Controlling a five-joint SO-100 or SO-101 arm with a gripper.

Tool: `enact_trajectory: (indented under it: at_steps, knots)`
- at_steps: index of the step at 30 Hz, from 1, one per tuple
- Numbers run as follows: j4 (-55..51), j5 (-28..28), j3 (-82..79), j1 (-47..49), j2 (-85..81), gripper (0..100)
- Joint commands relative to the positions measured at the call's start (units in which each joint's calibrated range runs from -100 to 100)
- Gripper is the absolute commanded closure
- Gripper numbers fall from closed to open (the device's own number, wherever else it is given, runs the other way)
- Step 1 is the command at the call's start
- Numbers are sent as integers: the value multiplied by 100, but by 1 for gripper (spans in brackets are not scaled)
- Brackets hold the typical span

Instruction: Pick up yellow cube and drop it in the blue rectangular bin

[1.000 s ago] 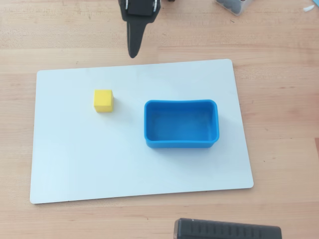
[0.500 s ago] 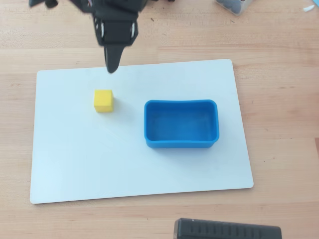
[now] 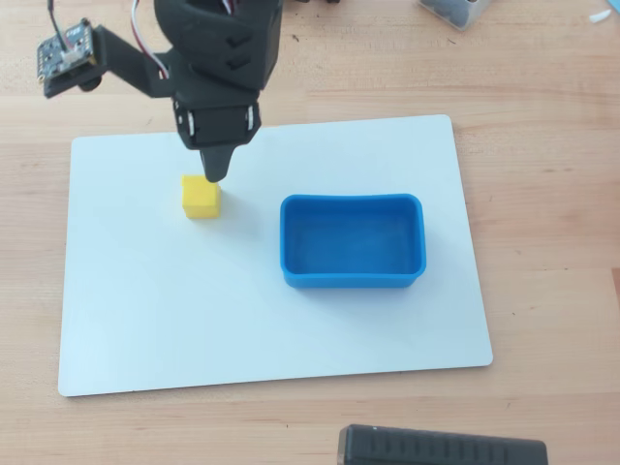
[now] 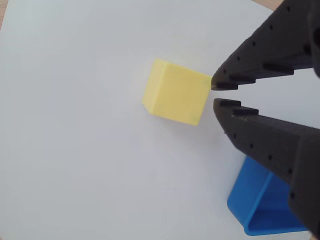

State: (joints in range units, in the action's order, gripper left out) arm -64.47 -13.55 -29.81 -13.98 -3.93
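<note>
Overhead view: the yellow cube (image 3: 201, 196) sits on a white sheet (image 3: 271, 329) laid on the wooden bench (image 3: 542, 194), toward the sheet's 10 o'clock region. The black arm reaches down from 12 o'clock, and its fingers (image 3: 217, 174) end in a point just at the cube's 1 o'clock corner. The blue rectangular bin (image 3: 354, 281) stands at 3 o'clock from the cube, apart from it.

Wrist view: the cube (image 4: 175, 92) rests free on the sheet. The fingers (image 4: 218, 93) enter from 3 o'clock, nearly clenched with only a thin gap, grasping nothing; their tips sit right beside the cube's near edge. A corner of the bin (image 4: 250, 210) shows at 5 o'clock.
</note>
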Motion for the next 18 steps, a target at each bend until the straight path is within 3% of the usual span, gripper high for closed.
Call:
enact_trajectory:
  at_steps: [1,12,18]
  knots:
    - [-233,44,999,-95,7,93]
    - [-786,239,1299,-566,527,78]
    - [-960,239,1626,-618,778,75]
